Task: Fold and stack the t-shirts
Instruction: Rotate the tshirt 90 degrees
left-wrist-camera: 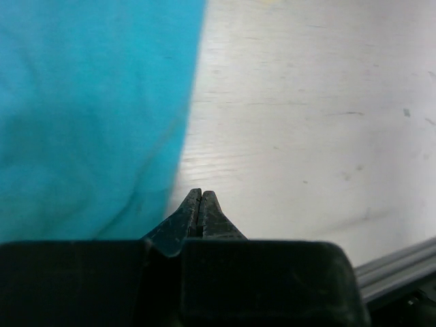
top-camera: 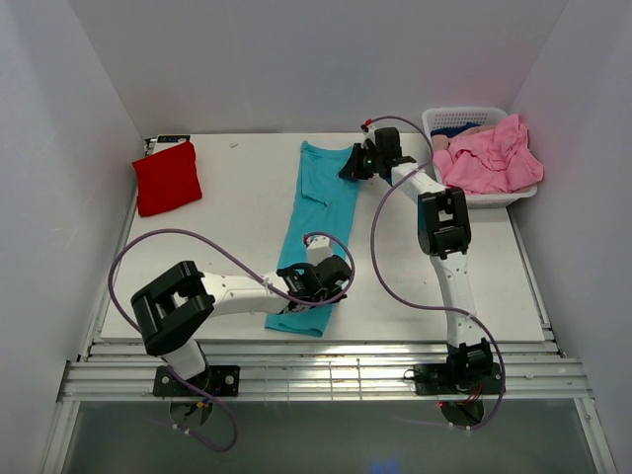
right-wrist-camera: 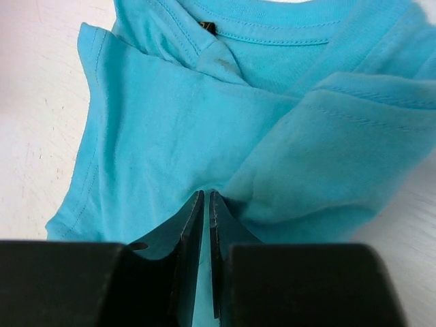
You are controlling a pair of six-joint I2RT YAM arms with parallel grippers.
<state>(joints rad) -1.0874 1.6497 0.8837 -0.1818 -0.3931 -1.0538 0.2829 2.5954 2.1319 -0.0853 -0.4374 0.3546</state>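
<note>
A teal t-shirt (top-camera: 318, 232) lies on the table as a long narrow strip, collar end at the back. My right gripper (top-camera: 351, 165) is at the collar end and is almost shut over the teal t-shirt (right-wrist-camera: 204, 129), not yet gripping it; cloth shows between its fingertips (right-wrist-camera: 206, 194). My left gripper (top-camera: 314, 289) is at the strip's near right edge. In the left wrist view its jaws (left-wrist-camera: 201, 193) are pressed together with nothing between them, and the teal t-shirt (left-wrist-camera: 88, 116) lies just to their left. A folded red t-shirt (top-camera: 166, 178) lies at the back left.
A white slotted basket (top-camera: 491, 199) at the back right holds crumpled pink shirts (top-camera: 491, 155) and something dark blue. White walls close in the table on three sides. A metal rail (top-camera: 326, 375) runs along the near edge.
</note>
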